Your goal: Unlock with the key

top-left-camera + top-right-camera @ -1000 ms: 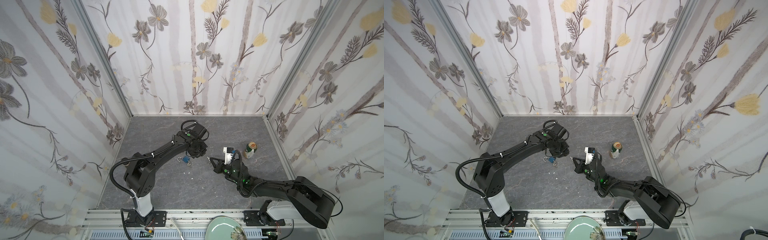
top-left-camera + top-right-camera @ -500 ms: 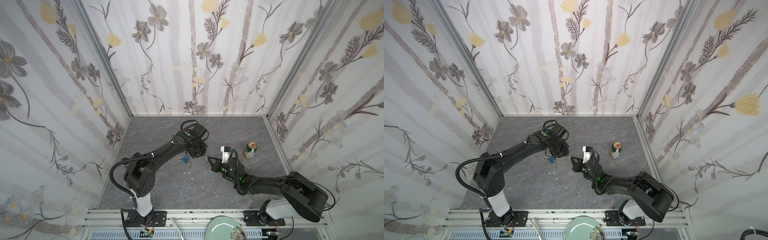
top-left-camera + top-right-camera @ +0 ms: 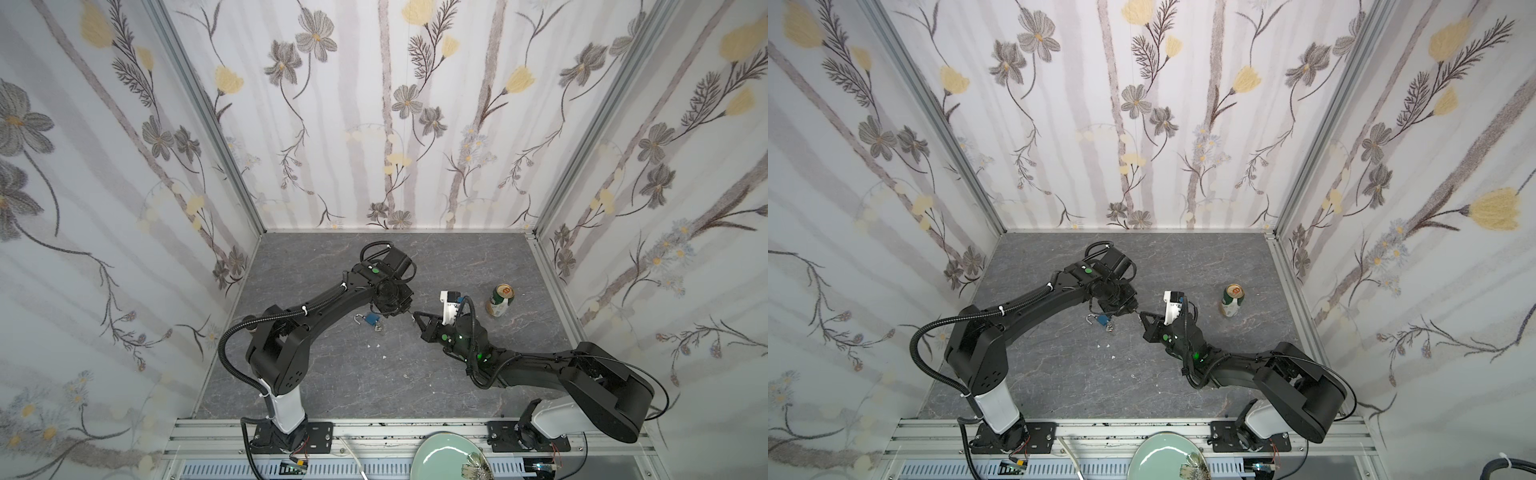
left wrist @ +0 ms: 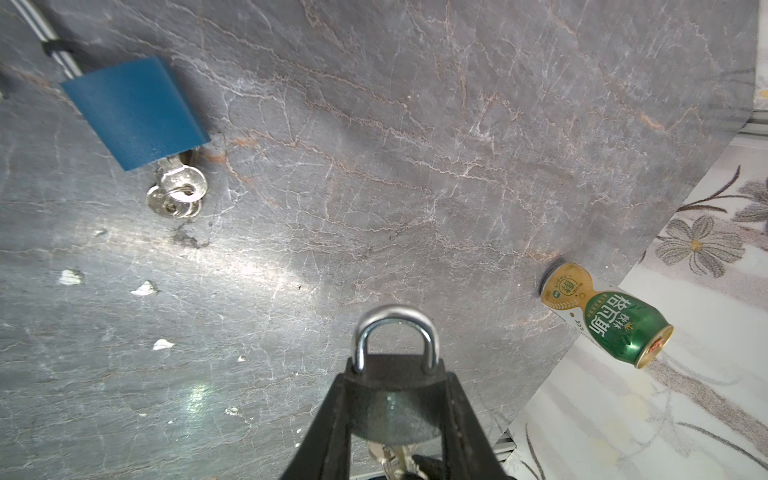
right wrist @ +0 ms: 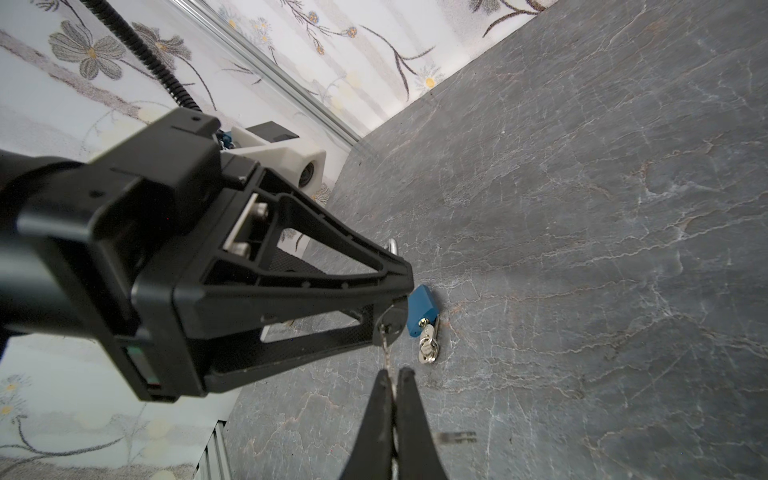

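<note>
Grey marble desk lies below; my left fingers are clamped on the dark padlock, held above it. My right fingers are pressed together on the key, already in the keyhole. Shackle looks closed, so turning remains, I think.

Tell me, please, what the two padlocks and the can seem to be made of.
Dark padlock: probably metal, with a dull dark finish and a soft sheen. Its shackle looks like bright polished steel, judging by the mirror glints.
Blue padlock: smooth matte blue skin, either plastic or paint over metal; I cannot tell which.
Can: thin metal, likely aluminium, with glossy green-and-gold print and sharp highlights.
</note>
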Robot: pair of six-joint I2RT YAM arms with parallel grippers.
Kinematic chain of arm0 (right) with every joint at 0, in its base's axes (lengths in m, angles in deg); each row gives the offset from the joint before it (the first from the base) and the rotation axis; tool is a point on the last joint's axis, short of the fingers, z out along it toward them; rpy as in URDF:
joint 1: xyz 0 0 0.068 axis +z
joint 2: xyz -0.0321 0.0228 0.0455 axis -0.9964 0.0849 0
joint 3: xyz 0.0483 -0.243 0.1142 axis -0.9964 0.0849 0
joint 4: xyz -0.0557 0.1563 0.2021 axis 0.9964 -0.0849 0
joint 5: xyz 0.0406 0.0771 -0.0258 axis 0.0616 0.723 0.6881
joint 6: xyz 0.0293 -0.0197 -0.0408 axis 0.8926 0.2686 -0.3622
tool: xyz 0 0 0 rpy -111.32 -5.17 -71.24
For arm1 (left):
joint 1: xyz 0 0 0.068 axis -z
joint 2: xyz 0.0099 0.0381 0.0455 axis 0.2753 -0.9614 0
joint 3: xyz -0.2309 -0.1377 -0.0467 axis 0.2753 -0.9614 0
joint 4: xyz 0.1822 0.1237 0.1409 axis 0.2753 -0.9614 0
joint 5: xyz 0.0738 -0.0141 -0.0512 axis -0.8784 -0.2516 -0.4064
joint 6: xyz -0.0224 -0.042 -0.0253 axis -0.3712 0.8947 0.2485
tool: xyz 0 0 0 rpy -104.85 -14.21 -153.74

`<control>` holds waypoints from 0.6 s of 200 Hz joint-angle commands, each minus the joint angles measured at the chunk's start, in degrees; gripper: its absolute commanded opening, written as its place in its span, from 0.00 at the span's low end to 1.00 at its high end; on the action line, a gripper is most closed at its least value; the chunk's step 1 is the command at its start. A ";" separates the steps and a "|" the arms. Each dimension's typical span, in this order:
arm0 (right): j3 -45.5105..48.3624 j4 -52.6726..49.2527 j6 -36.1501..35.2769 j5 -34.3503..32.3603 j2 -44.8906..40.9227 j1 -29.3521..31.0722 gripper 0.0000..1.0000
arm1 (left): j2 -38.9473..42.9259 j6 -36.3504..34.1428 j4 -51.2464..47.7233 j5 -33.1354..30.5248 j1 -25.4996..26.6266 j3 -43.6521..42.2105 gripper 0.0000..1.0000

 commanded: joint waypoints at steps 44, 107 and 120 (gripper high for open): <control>0.03 2.09 1.02 -0.86 0.17 0.19 0.00 | 0.69 0.89 1.07 0.11 -0.04 -0.33 0.17; 0.49 2.04 1.50 -1.65 0.12 0.19 0.00 | 1.25 1.40 1.69 -0.34 -0.21 -0.55 0.17; 0.41 2.02 1.44 -1.87 0.13 0.19 0.00 | 1.24 1.42 1.86 -0.20 -0.13 -0.55 0.17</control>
